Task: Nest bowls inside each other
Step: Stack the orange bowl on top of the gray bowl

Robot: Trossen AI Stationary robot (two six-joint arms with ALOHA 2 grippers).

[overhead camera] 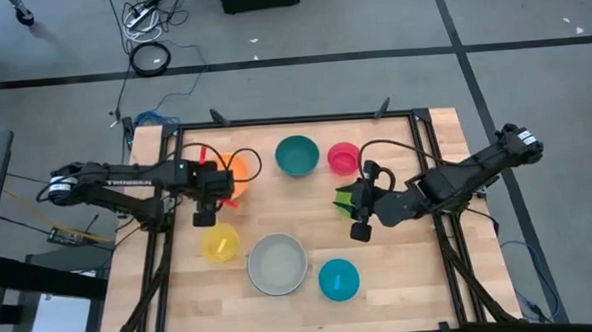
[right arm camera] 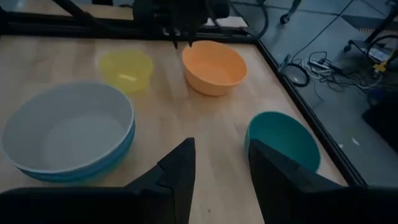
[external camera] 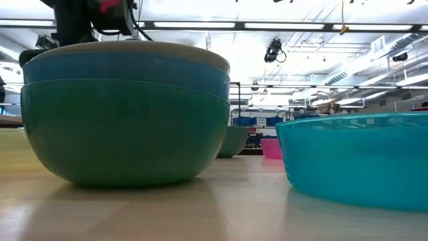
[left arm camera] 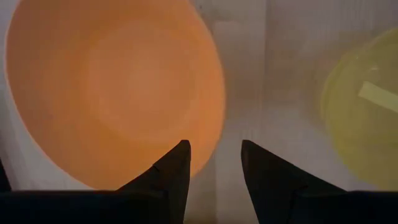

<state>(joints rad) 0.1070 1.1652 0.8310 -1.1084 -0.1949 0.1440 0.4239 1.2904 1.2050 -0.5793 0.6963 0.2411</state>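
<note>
The left tool (overhead camera: 209,200) hung over the surface (overhead camera: 401,282) at the orange bowl's (overhead camera: 238,174) rim, fingers (left arm camera: 171,171) apart, holding nothing; in its wrist view the tips framed bare wood just beside the orange edge. The yellow bowl (overhead camera: 219,242) sat near it. The right tool (overhead camera: 363,203) stood open too, gripping nothing, close by the lime bowl (overhead camera: 346,199); its fingers (right arm camera: 180,168) were spread over bare wood between the grey stack and the teal bowl (overhead camera: 297,155). The grey bowl (overhead camera: 277,264) sat nested in a blue one, itself inside a green one (external camera: 127,140). The pink bowl (overhead camera: 343,158) stood beside the teal, the cyan bowl (overhead camera: 338,279) beside the stack.
</note>
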